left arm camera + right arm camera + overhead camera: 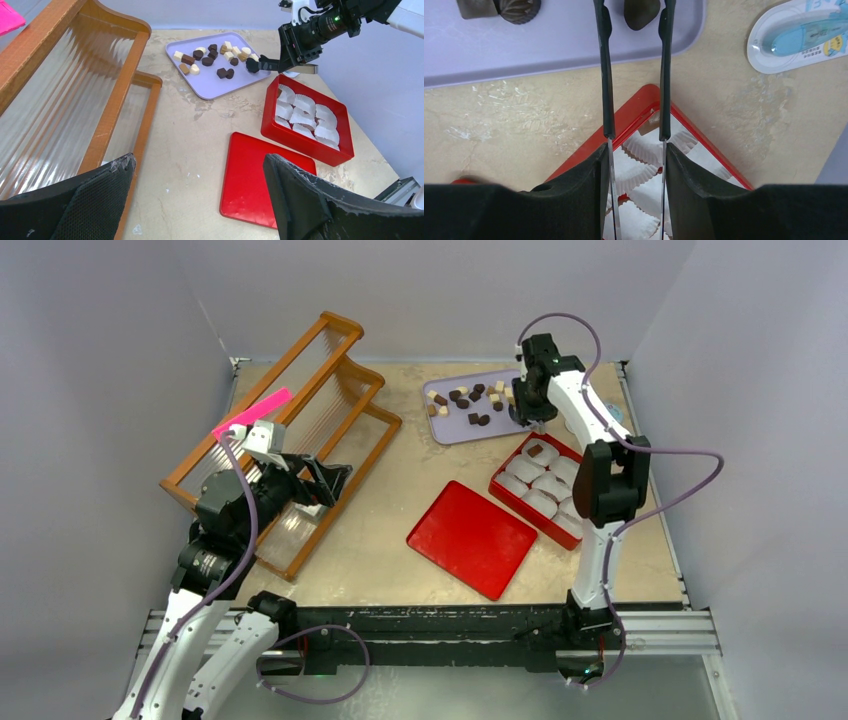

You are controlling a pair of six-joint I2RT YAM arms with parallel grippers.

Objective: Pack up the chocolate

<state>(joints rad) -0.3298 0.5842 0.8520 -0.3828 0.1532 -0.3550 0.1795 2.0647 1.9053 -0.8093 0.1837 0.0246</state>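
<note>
Beige table [400, 540] carries wooden rack [300, 430], lavender tray [470, 412], red box [545, 483], red lid [472, 538], blister pack [799, 37].

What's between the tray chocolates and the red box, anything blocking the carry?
Nothing visible. The chocolate sits on the lavender tray, and bare tabletop separates it from the open red box. The red lid lies off to the side, and the right gripper is at the tray edge.

Overhead view and both wrist views share the red box [507, 483].

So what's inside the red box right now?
The red box holds white paper cups, and one brown chocolate sits in the far cup. The right arm covers the box's right side in the top view.
</note>
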